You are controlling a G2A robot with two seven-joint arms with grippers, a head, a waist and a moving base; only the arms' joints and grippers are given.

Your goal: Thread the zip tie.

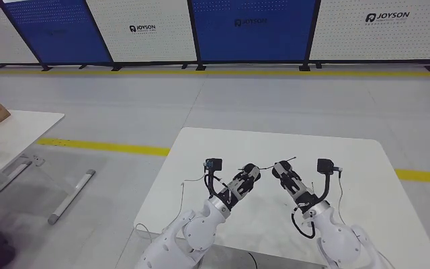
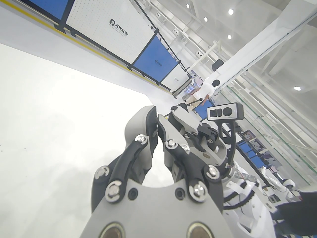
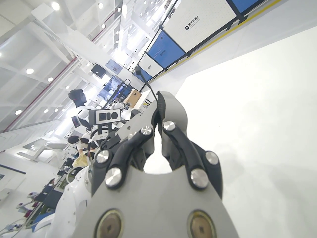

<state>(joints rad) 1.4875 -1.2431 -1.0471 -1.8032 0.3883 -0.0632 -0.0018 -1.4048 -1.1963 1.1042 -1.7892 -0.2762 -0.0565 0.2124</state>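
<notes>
The right tool (image 3: 158, 100) is closed on the zip tie (image 3: 146, 82), a thin black strip pinched between its pads, with the small square head sticking out past the fingertips above the white desk (image 1: 336, 151). The left tool (image 2: 156, 118) sits just beside it over the desk's middle, tip towards tip, its toothed pads pressed almost together. Whether the tie's other end lies between them cannot be told, though the top view shows a thin dark line running between the tools.
</notes>
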